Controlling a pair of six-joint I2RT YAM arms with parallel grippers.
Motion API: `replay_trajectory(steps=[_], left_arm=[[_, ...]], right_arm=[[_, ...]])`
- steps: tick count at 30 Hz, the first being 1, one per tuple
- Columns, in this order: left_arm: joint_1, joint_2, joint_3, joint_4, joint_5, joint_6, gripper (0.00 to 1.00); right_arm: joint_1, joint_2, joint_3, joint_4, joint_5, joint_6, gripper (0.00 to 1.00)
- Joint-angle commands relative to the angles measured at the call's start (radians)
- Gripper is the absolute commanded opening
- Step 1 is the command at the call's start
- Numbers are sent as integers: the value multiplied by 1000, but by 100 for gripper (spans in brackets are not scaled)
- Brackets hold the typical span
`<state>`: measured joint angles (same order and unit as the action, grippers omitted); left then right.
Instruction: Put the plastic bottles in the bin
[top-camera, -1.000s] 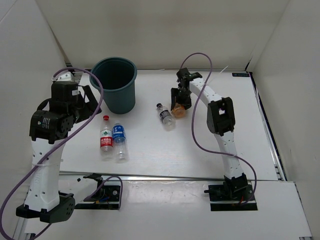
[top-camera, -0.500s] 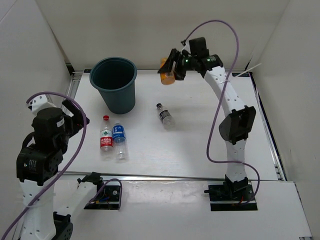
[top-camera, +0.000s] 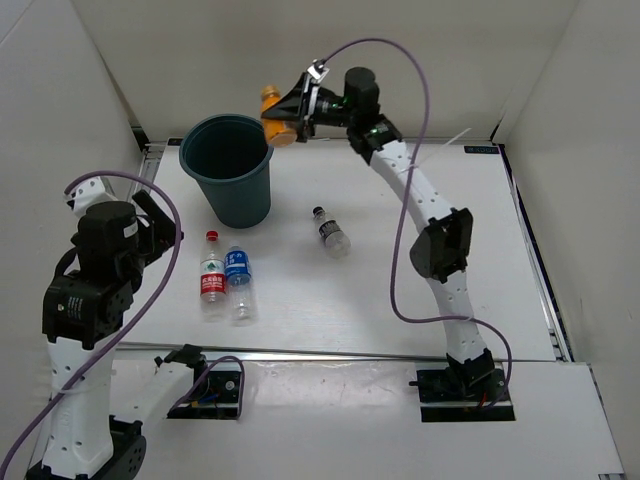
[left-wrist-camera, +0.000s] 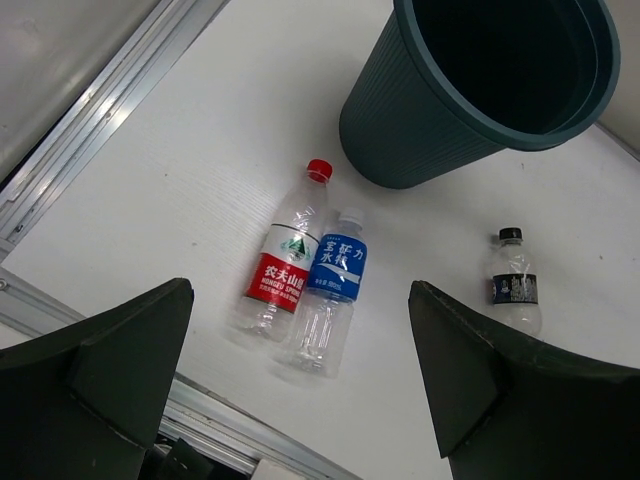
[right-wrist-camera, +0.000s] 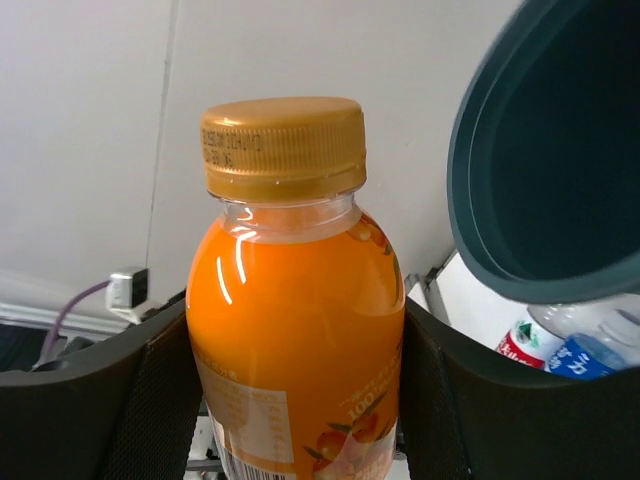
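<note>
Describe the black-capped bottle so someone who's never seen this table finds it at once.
Start at the dark teal bin, far left. Right of it, a clear bottle lies alone on the white table. Its black cap separates it from the red-labelled bottle and blue-labelled bottle lying side by side.

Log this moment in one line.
right jaws: shut on orange bottle, aloft near bin rim | left jaws: open, empty | on table: red-labelled bottle, blue-labelled bottle, black-capped bottle

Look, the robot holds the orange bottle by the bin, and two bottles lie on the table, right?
No, three lie there: the top view shows the red-labelled bottle, the blue-labelled bottle and the black-capped bottle. The orange bottle is by the bin.
</note>
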<state>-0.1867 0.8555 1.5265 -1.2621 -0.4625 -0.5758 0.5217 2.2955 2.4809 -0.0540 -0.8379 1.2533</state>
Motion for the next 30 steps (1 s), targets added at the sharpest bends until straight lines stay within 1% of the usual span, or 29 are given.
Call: replay_trajectory(steps=[1, 6, 13, 17, 21, 23, 26, 30], left_arm=[[4, 19, 24, -12, 21, 8, 100], [4, 74, 107, -57, 30, 30, 100], [4, 131, 195, -111, 64, 74, 100], [4, 140, 207, -122, 64, 100, 100], [4, 140, 207, -131, 94, 113, 100], [4, 140, 198, -131, 117, 134, 100], [4, 149, 210, -140, 117, 162, 100], [4, 139, 210, -140, 117, 183, 100]], right_arm=[[66, 68, 55, 157, -1, 69, 40], [66, 58, 36, 181, 88, 28, 41], [95, 114, 50, 181, 132, -40, 41], [104, 137, 50, 207, 189, -40, 44], [104, 177, 59, 232, 211, -6, 44], [104, 177, 59, 244, 233, -6, 44], [124, 186, 59, 253, 259, -15, 47], [136, 196, 59, 253, 270, -37, 47]])
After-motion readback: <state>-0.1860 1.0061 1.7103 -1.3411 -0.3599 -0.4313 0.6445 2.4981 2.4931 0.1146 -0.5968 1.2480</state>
